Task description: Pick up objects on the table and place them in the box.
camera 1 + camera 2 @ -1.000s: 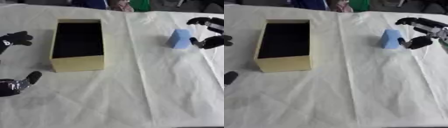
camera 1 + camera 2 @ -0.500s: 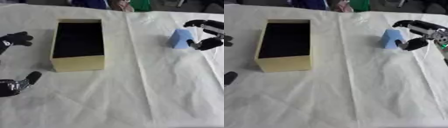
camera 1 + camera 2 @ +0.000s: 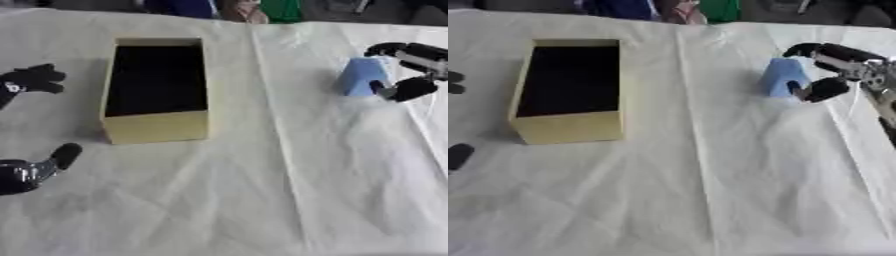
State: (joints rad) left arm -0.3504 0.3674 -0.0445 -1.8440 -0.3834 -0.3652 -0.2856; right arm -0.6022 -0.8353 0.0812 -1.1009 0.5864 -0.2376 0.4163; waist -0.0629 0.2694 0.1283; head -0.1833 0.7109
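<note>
A light blue block point(image 3: 360, 77) stands on the white cloth at the right. My right hand point(image 3: 833, 70) reaches in from the right edge, its fingers arched over the block's far top and its thumb at the near right side, touching or nearly touching it without closing. A tan cardboard box point(image 3: 157, 127) with a dark, open inside sits left of centre. My left hand point(image 3: 31, 80) shows at the left edge beside the box, with its thumb lower down; it holds nothing.
A white wrinkled cloth point(image 3: 262, 190) covers the table, with a fold line running down the middle. People's clothing shows along the far edge.
My right hand has moved slightly left and down at the blue block. The box and my left hand have stayed put.
</note>
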